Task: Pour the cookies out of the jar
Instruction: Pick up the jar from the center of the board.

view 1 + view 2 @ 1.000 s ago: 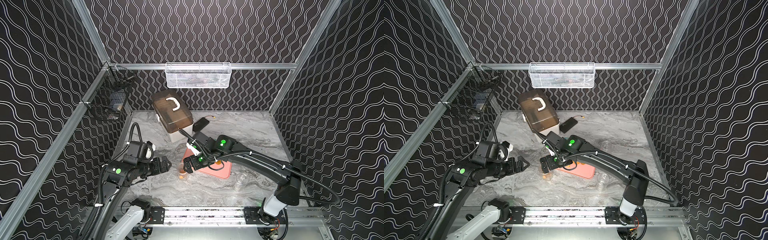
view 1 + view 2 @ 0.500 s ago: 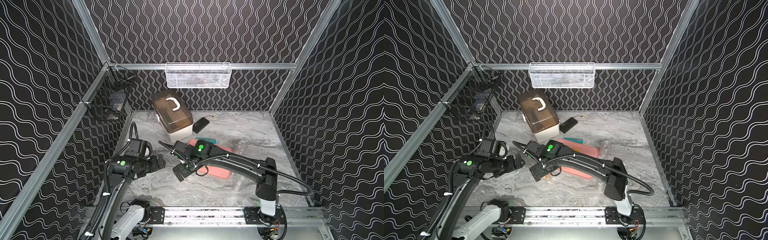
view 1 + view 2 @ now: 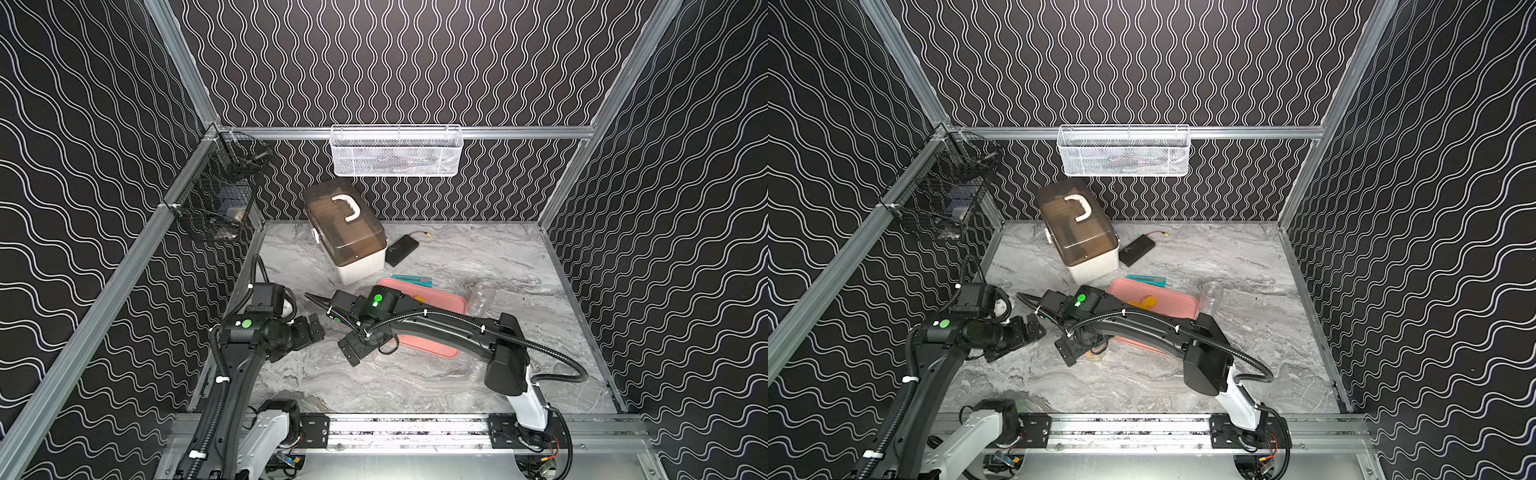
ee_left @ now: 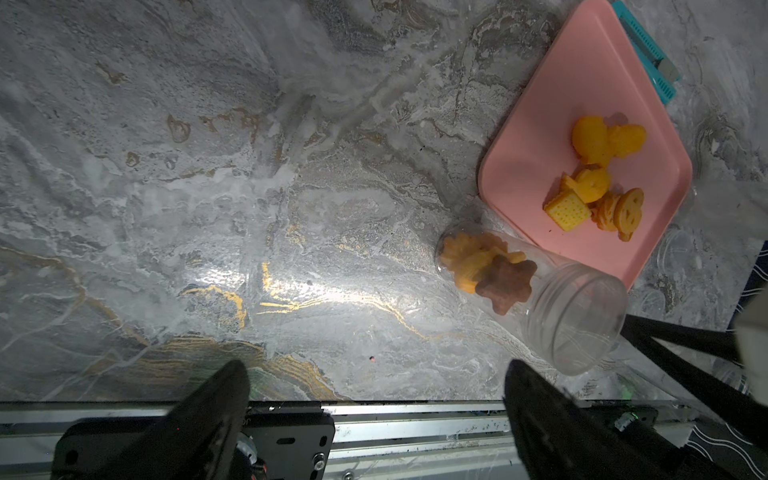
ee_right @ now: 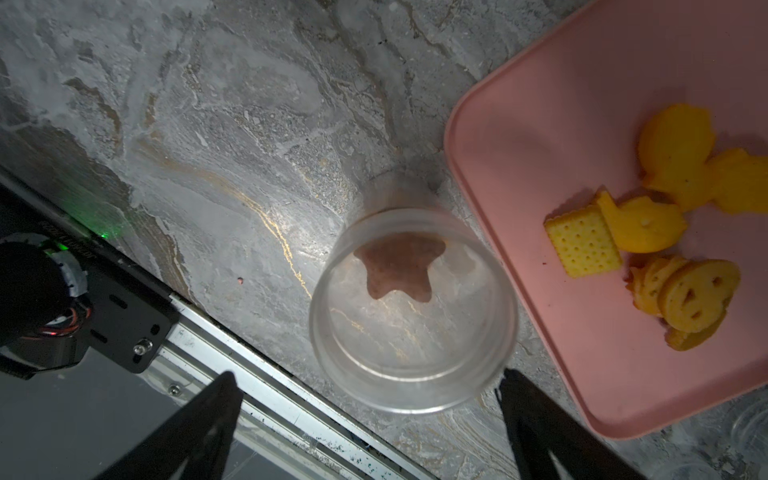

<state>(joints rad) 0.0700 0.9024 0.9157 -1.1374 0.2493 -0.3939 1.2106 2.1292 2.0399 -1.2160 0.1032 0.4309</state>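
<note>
The clear jar (image 5: 411, 332) stands upright on the marble table by the near left corner of a pink tray (image 5: 561, 124). A brown star (image 5: 399, 266) and yellow cookies (image 4: 469, 262) lie in its bottom. Several more yellow cookies (image 4: 594, 183) lie on the tray (image 3: 1175, 307). My right gripper (image 5: 368, 386) hovers open just above the jar's mouth and holds nothing; in both top views it hides most of the jar (image 3: 1096, 353). To the jar's left my left gripper (image 4: 374, 374) stands open and empty, apart from the jar (image 4: 540, 307).
A brown-lidded storage box (image 3: 345, 232), a black pack (image 3: 401, 249) and a teal strip (image 3: 411, 279) lie behind the tray. Another clear container (image 3: 482, 297) stands at the tray's right end. Baskets hang on the back wall (image 3: 395, 151) and left wall (image 3: 220, 199). The metal rail (image 3: 395, 424) runs along the front.
The right arm has swung left off the tray, bringing its gripper over the jar. My left gripper has drawn back a little to the left. Both stay open.
</note>
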